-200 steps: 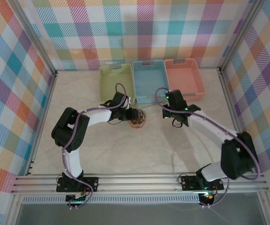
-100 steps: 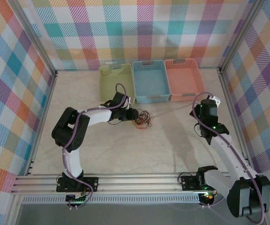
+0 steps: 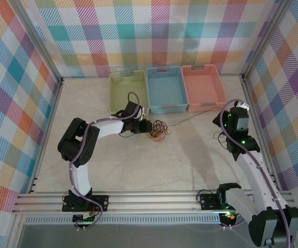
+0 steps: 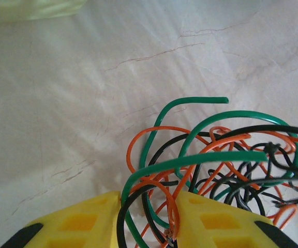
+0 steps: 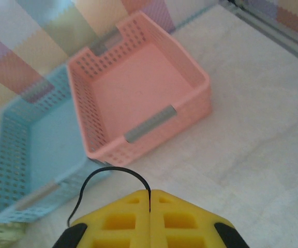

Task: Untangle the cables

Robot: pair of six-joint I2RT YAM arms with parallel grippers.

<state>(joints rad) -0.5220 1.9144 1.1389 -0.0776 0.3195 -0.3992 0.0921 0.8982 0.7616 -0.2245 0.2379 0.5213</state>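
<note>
The cables (image 3: 158,130) are sitting knotted on the tabletop (image 3: 138,165), just in front of the green basket (image 3: 119,92) and blue basket (image 3: 165,108). The left fingers (image 4: 82,222) are standing slightly apart around several loops, and I cannot tell whether they are pinching. The right fingers (image 5: 185,217) are pressing together on one black cable (image 5: 113,169) beside the pink basket (image 5: 164,129), with bare tabletop lying open nearer the arms.

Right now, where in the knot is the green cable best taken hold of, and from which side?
Likely just behind the cut tip of the green cable, where its arch rises clear of the orange strands and black strands. Come from the far side of the knot, opposite the left gripper; nearer to it the green loops cross the rest.
</note>
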